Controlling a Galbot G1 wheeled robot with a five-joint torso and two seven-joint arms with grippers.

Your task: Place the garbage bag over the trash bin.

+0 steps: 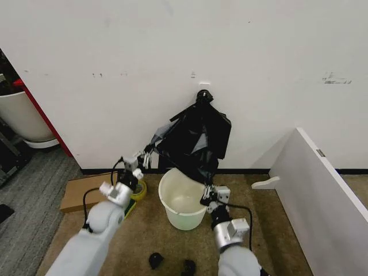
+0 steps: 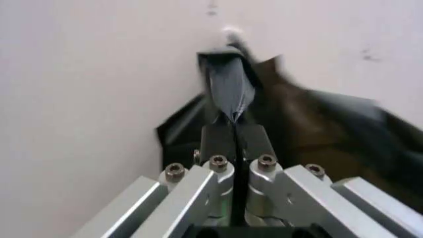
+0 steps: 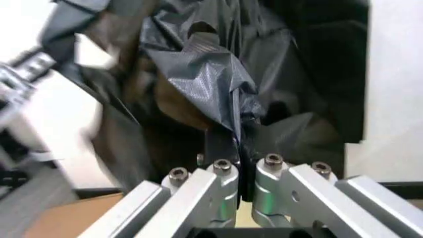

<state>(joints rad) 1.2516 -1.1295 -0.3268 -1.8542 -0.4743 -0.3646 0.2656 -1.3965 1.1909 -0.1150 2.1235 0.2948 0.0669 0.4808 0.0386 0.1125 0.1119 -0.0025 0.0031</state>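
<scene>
The right gripper (image 1: 208, 194) is pressed together on a lower fold of the garbage bag (image 1: 195, 138), at the right rim of the trash bin (image 1: 183, 207). The left gripper (image 1: 148, 154) pinches the bag's left edge — its wrist view shows the film caught in the narrow slit between the closed fingers (image 2: 254, 144). The bag hangs spread between them, above the bin on the carpeted floor (image 1: 270, 230), against a white wall (image 1: 172, 46). A flat cardboard piece (image 1: 80, 192) lies to the left.
</scene>
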